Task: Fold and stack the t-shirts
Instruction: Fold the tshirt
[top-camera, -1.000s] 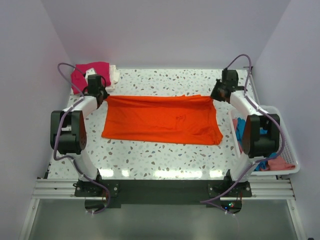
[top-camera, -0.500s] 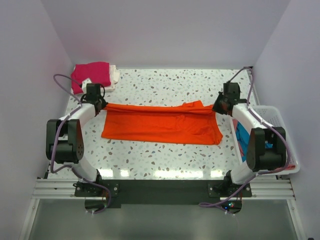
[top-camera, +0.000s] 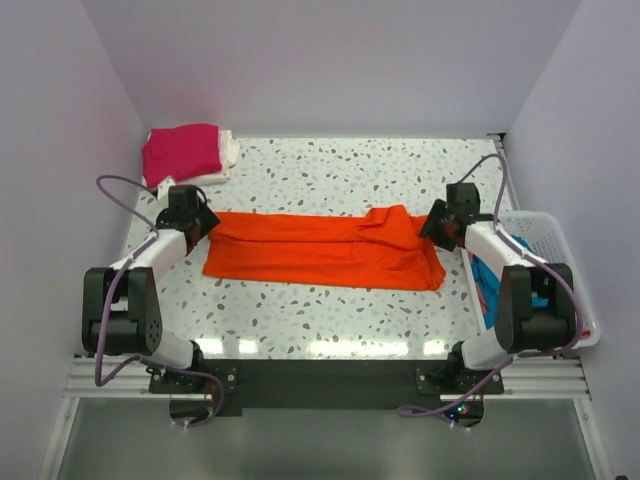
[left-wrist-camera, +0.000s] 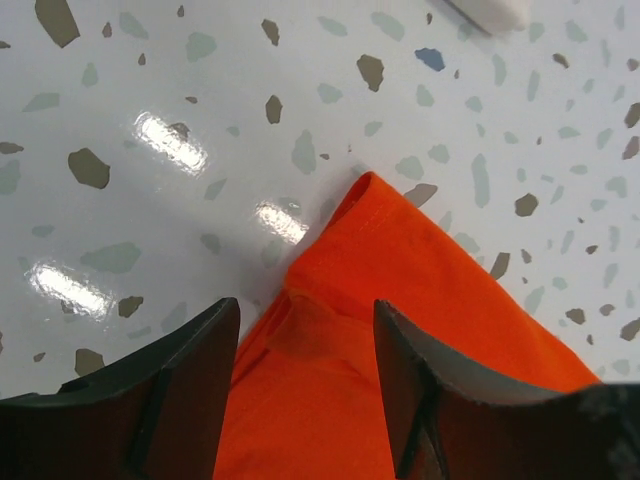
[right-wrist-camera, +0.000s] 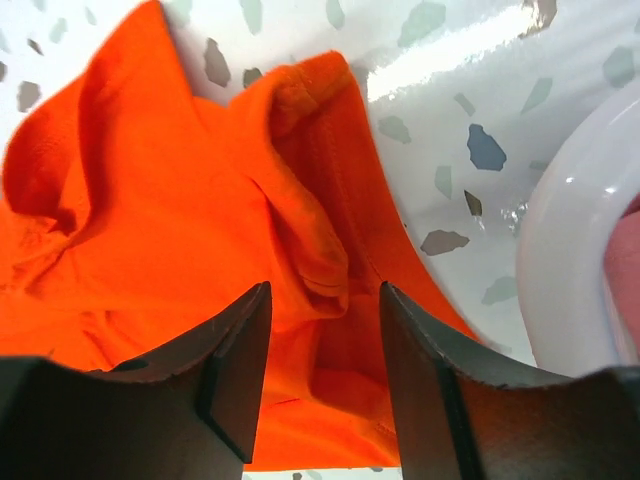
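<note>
The left tool (left-wrist-camera: 305, 318) stands with its jaws wide, and a folded corner of the orange t-shirt (top-camera: 320, 250) lies loose between them, poking past the tips onto the worktop (top-camera: 330, 165). The right tool (right-wrist-camera: 323, 300) is spread too — it straddles a rumpled ridge at the shirt's other end, with the white basket (top-camera: 548, 222) rim just beside it. The shirt lies as a long band across the worktop's middle, with bare speckled surface beyond its far and near edges. A folded magenta-pink t-shirt (top-camera: 180, 152) sits in the far left corner, well apart.
</note>
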